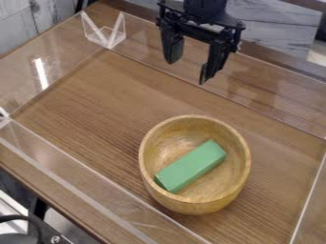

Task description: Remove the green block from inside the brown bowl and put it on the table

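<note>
The table [90, 102] fills most of the view, its wood grain edged by low clear plastic walls at seven o'clock and four o'clock. At twelve o'clock, a little toward one, the gripper [195, 57] points down with its fingers apart and nothing between them, well apart from the bowl, likely because the pick has yet to begin. The brown bowl [149, 157] sits between five and six o'clock, its thick rim all round the cargo. Inside it lies the green block [192, 165], slanting from one o'clock to seven, probably settled flat by the bowl's floor. The rim is the edge to clear: a straight descent and a high lift seem wisest. Bare wood from nine to eleven o'clock offers the widest room for setting the block down; the side toward four looks tighter.
</note>
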Controlling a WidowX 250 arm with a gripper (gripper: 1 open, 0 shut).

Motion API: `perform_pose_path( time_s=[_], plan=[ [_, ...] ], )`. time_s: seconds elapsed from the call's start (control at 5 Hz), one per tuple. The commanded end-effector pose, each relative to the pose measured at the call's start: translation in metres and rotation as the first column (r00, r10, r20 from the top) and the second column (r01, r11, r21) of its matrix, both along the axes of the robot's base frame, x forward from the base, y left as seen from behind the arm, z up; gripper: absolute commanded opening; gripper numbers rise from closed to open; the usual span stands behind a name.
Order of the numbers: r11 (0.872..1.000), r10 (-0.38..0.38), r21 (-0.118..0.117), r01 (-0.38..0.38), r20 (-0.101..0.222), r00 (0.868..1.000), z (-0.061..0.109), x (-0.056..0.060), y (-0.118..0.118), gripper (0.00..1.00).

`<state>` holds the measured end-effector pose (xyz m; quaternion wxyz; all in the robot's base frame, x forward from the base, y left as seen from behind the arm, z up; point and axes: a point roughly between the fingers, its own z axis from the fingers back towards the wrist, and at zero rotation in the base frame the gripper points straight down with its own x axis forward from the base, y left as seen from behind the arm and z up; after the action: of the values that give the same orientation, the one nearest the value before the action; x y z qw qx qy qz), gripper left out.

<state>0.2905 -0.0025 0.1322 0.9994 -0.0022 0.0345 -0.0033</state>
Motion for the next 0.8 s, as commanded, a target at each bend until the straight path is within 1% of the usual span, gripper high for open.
perform_pose_path(
  time_s=[0.0, 0.2, 0.4, 0.6],
  plan=[
    [0.998, -0.054, -0.008, 0.054, -0.012, 0.998, -0.012, -0.015, -0.014, 1.00],
    [0.976, -0.220, -0.019, 0.219, -0.066, 0.973, -0.050, -0.058, -0.053, 1.00],
    [0.954, -0.298, 0.006, 0.298, -0.016, 0.954, -0.071, -0.079, -0.085, 1.00],
    [0.960, -0.278, -0.018, 0.279, 0.022, 0.960, -0.058, -0.084, -0.065, 1.00]
  ],
)
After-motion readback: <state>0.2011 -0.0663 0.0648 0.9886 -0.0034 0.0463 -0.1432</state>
